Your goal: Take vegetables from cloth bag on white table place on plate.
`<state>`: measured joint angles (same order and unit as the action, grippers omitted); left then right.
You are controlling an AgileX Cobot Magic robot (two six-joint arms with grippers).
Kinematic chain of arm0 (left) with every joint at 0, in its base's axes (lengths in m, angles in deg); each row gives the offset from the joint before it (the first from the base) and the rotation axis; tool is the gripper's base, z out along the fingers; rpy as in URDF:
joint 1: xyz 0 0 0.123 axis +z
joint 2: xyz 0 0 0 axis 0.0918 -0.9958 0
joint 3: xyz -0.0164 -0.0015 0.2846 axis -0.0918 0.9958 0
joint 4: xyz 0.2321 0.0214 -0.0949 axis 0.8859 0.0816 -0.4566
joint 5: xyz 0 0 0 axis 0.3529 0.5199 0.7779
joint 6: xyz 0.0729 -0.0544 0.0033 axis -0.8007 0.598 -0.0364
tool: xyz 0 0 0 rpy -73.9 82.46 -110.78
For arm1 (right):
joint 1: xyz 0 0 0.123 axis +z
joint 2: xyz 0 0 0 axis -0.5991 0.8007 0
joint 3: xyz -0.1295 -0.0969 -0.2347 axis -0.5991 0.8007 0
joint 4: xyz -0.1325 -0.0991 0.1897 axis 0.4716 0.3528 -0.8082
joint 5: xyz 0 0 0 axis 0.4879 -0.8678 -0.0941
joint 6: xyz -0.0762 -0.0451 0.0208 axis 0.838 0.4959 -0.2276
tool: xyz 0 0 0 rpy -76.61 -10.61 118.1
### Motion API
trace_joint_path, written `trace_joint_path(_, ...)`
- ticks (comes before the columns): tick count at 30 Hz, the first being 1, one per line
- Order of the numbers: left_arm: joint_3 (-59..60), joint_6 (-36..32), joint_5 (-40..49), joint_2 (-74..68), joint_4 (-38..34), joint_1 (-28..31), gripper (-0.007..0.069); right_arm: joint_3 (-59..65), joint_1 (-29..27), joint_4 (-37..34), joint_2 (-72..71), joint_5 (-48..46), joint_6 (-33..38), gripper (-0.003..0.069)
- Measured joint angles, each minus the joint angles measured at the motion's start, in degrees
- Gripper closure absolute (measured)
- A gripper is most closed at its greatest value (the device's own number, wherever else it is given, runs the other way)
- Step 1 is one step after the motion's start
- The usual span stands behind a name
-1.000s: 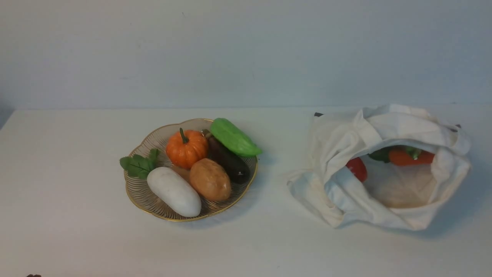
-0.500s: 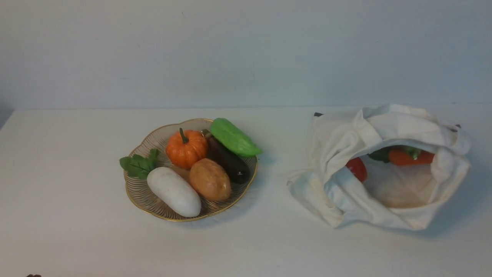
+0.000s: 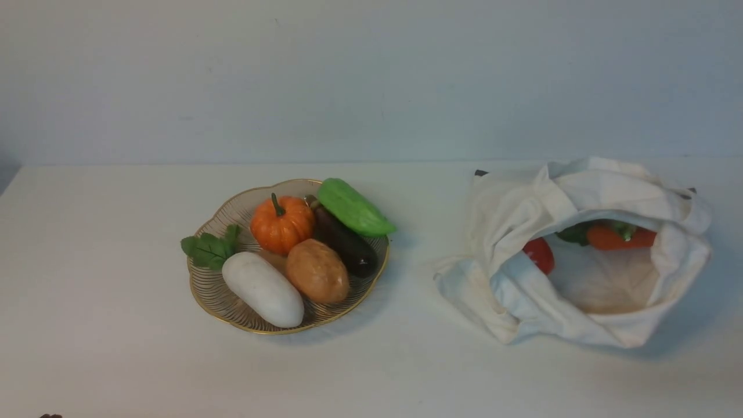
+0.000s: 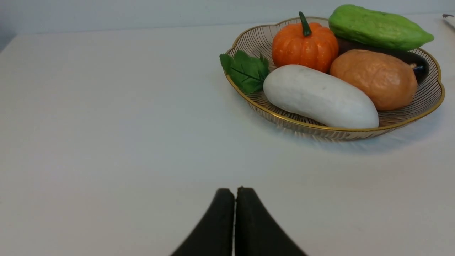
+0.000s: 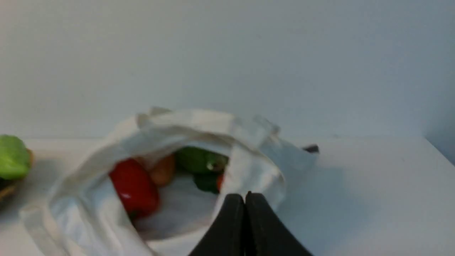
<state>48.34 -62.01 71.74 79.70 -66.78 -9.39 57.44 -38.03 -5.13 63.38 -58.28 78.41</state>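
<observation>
Front view: matte white table [image 3: 104,325], flat and plain. Gold wire plate [image 3: 210,297] left of centre, thin radial ribs, wavy rim. On it: ribbed orange pumpkin [image 3: 281,223], smooth white oblong gourd [image 3: 262,288], tan potato-like lump [image 3: 317,270], dark glossy eggplant [image 3: 347,241], bumpy green cucumber [image 3: 353,207] lying across the far rim, green leaf sprig [image 3: 210,248] at the left edge. Cream cloth bag [image 3: 511,278] well apart to the right, soft folds, mouth open toward camera. Inside: red vegetable [image 3: 539,254] against the left wall, orange vegetable [image 3: 616,237] with green stem at the back. No grippers visible here.

Left wrist view: left gripper [image 4: 235,192] pinched fully together, black tapered fingers touching, holding nothing, over bare table near the plate, not touching it. Same five pieces plus leaf in the plate.

Right wrist view: blurry. Right gripper [image 5: 245,196] closed tight, empty, in front of the bag's rim; contact with fabric unclear. Red vegetable, orange one, dark green item [image 5: 197,161] inside the bag.
</observation>
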Motion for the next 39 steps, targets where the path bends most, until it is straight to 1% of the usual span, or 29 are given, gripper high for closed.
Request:
trace_joint_path(3,0.00,0.00,0.00,0.00,0.00,0.00,0.0633,1.87,-0.58,0.00,-0.72,-3.35,0.00,0.0673)
trace_joint_path(7,0.00,0.05,0.00,0.00,0.00,0.00,0.0633,1.81,1.30,0.00,-0.78,-4.10,0.00,0.0673)
trace_joint_path(39,0.00,0.05,0.00,0.00,0.00,0.00,0.0633,1.77,1.81,0.00,-0.78,-4.24,0.00,0.0673)
